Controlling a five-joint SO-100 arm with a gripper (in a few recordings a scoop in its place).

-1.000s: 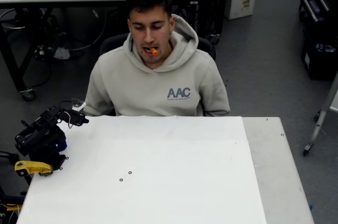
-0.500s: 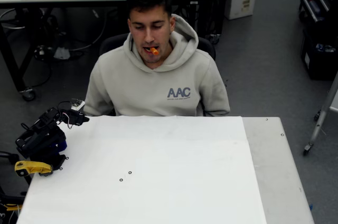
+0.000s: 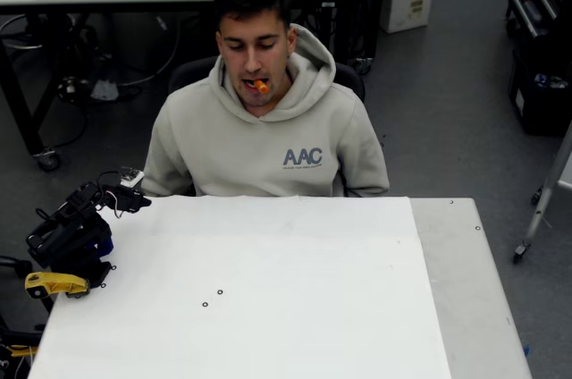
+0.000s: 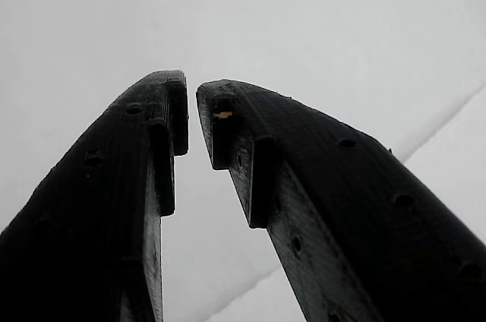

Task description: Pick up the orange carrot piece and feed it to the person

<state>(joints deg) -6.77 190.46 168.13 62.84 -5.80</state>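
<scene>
Nothing much has shifted over the last second: the orange carrot piece (image 3: 260,86) sits exactly where it did, upper centre of the overhead view, held at the mouth of the person (image 3: 268,142), who hasn't budged from behind the far edge of the table (image 3: 429,307). Judging from that, the feeding is as good as done.

Now, how would this little thing handle? It's tiny, far smaller than the gripper, so I'd call it very light. It looks firm rather than squashy, a stubby cylinder, and round sides like that tend to roll or squirt out of flat pads. If it ever needed taking again, the sensible hold would be across its middle, on the curved sides, with a gentle pinch.

Moving outward, the gripper (image 3: 134,201) is tucked at the left edge of the overhead view, near the table's upper-left corner, well apart from the carrot. In the wrist view the gripper (image 4: 191,113) has its jaws nearly together, just a thin gap at the tips, nothing held between them, plain white tabletop beyond. One fingertip (image 4: 220,109) carries a tiny orange fleck; I can't tell what it is.

Below the arm, lower left of the overhead view, sits the yellow clamp (image 3: 54,283).
</scene>
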